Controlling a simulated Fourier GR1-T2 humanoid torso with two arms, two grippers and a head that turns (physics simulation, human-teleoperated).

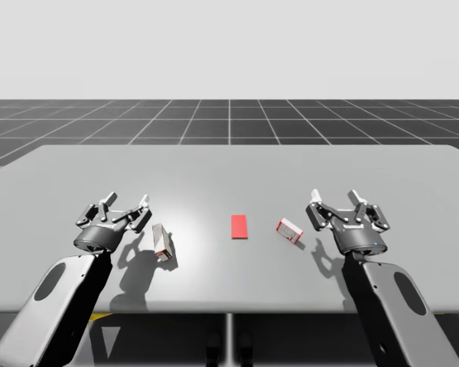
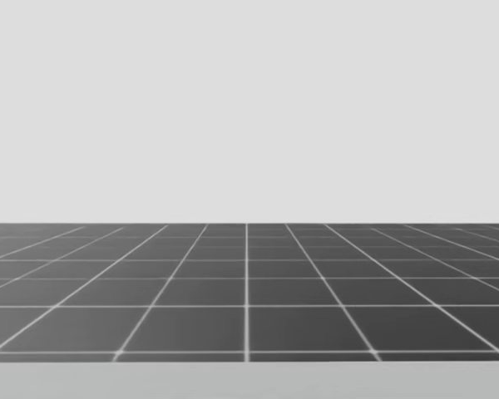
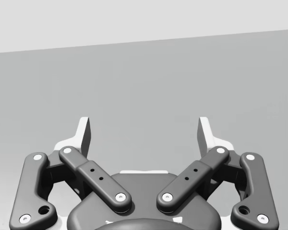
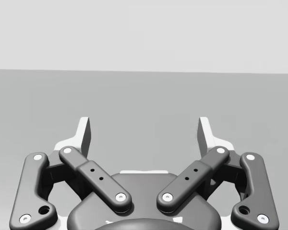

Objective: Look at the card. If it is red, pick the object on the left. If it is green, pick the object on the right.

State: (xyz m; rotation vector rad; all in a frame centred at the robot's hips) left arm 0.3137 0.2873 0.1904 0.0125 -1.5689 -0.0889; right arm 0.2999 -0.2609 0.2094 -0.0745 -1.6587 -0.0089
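A red card point(image 1: 239, 227) lies flat at the middle of the grey table point(image 1: 229, 168). Left of it stands a small white and red box point(image 1: 163, 242), tilted. Right of the card lies another small red and white box point(image 1: 290, 230). My left gripper point(image 1: 125, 206) hovers open just left of the left box, not touching it. My right gripper point(image 1: 336, 200) hovers open just right of the right box. In the left wrist view my gripper point(image 3: 144, 134) is open over bare table. In the right wrist view my gripper point(image 4: 144, 134) is open with nothing between its fingers.
The table's front edge point(image 1: 229, 306) runs close behind both forearms. A dark gridded floor point(image 2: 249, 291) spreads beyond the table in the head view.
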